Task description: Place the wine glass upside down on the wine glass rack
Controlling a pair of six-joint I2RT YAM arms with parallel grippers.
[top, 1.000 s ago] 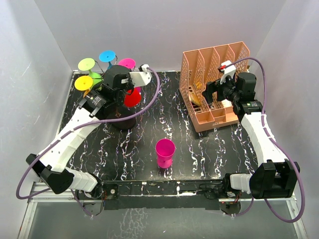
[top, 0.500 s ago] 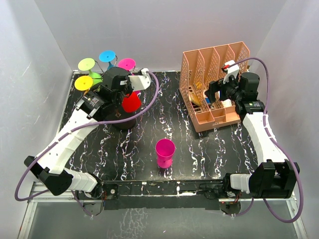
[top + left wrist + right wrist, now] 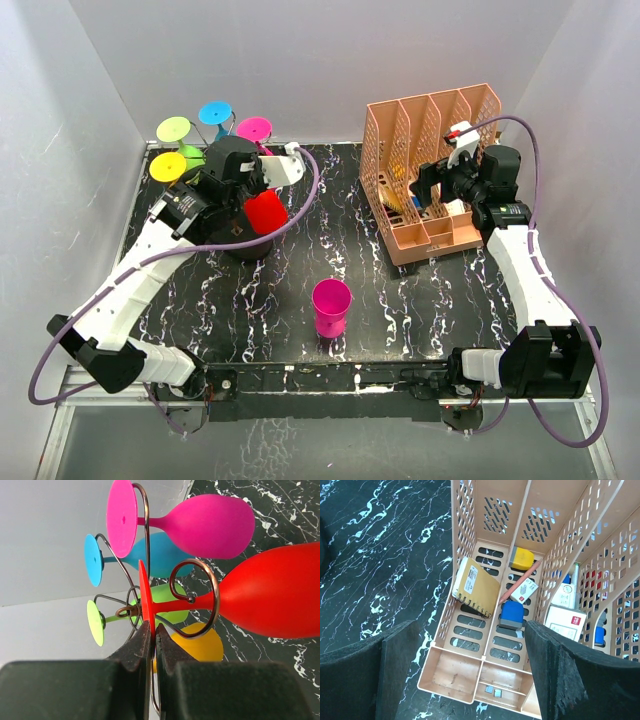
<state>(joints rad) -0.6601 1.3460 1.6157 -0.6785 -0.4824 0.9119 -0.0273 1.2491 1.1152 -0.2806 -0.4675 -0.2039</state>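
Note:
My left gripper [image 3: 248, 192] is shut on the thin foot disc [image 3: 145, 600] of a red wine glass [image 3: 265, 213]. In the left wrist view my left gripper [image 3: 152, 630] pinches that disc edge-on. The glass's red bowl [image 3: 272, 597] points away, and its stem runs through a curled wire arm [image 3: 216, 592] of the wine glass rack. The rack's black round base [image 3: 245, 248] partly shows under the arm. Pink [image 3: 210, 526], blue [image 3: 155, 555], green [image 3: 167, 616] and yellow [image 3: 200, 647] glasses hang on the other arms. My right gripper [image 3: 440, 185] is open and empty.
A peach slotted organizer [image 3: 430, 175] stands at the back right, and my right gripper [image 3: 470, 665] hovers over it. It holds a notebook [image 3: 476, 586], erasers and small boxes. A magenta glass [image 3: 332, 305] stands upright at the middle front of the black marbled mat [image 3: 400, 300].
My left gripper has carried the red glass down and slightly right, nearer the rack's base. My right gripper shifted slightly over the organizer a second ago, then held still.

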